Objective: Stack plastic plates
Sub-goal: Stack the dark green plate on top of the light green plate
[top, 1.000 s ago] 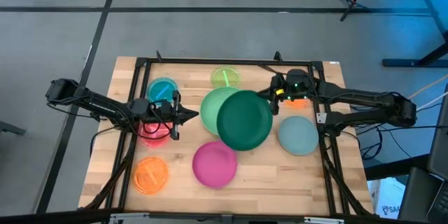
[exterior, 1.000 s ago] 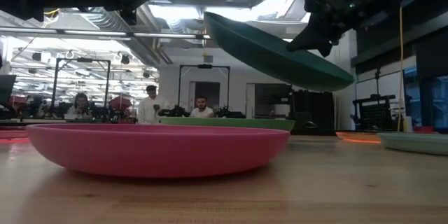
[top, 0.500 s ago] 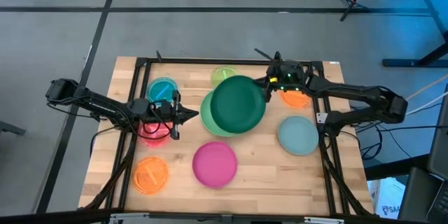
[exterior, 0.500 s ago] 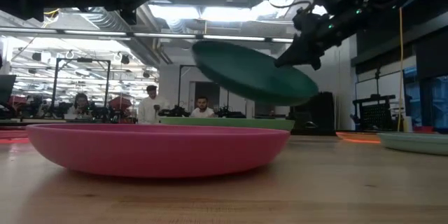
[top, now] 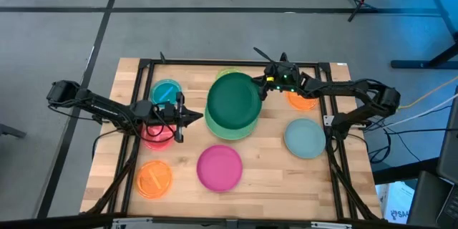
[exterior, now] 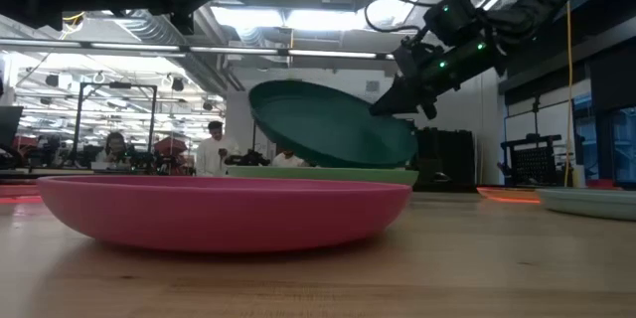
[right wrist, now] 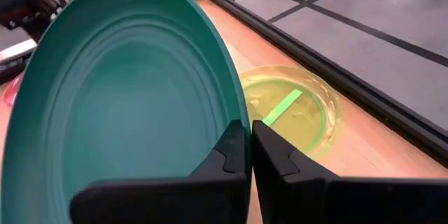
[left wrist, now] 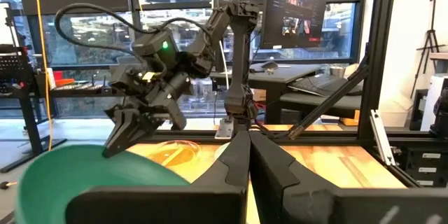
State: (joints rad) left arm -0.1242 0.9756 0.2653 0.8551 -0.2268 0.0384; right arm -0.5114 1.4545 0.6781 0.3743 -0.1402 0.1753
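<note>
Dark green plate (top: 233, 100) lowered over light green plate (top: 227, 127), right fingers (right wrist: 247, 155) pinching its rim

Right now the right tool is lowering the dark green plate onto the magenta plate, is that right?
Not quite. The right tool holds the dark green plate by its rim, but over the light green plate, not the magenta plate, which lies apart, nearer the table's front. The high view shows it.

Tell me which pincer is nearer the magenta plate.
Left. The left pincer hovers just off the magenta plate, toward the table's far left. The right pincer is farther back, shut on the dark green plate.
</note>
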